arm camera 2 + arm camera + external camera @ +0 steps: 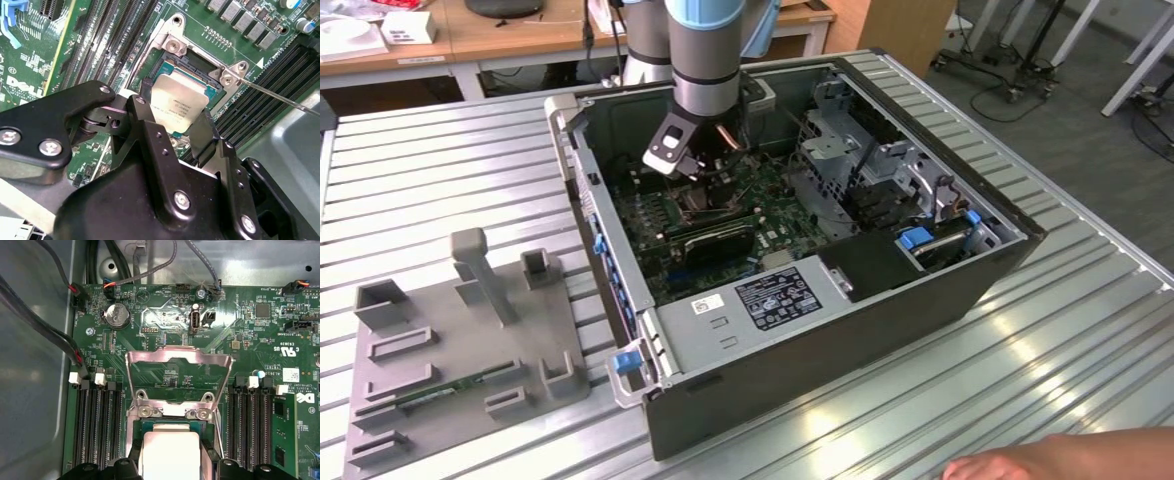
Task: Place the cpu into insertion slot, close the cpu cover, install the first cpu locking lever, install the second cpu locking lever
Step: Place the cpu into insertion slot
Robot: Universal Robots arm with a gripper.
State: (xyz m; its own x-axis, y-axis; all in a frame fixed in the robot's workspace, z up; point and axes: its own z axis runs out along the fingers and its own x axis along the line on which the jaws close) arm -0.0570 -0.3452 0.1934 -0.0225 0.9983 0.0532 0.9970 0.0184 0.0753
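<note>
one cpu [179, 102], one insertion slot [196, 61], one cpu cover [146, 357], one end effector [175, 114], one computer case [854, 345].

Bright, even overhead room light in exterior view; soft, short shadows beside grey fixture tray [440, 340] at 8 o'clock. Streaky glare on ribbed metal surface [881, 420] at 5 o'clock. Dim inside pc case [854, 330], deepest shade under arm [707, 60] at 12 o'clock.

In both wrist views, washed-out metal top on cpu [179, 102] [170, 452], nr white in first wrist view. There too, star-shaped glint on green board [165, 315] by a connector, beyond raised cpu cover [150, 356]; dull pinkish sheen on that cover.

In second wrist view, small highlights on screws & edges of black pincer [176, 109]; thin lever rod [280, 97] lit as a bright line.
</note>
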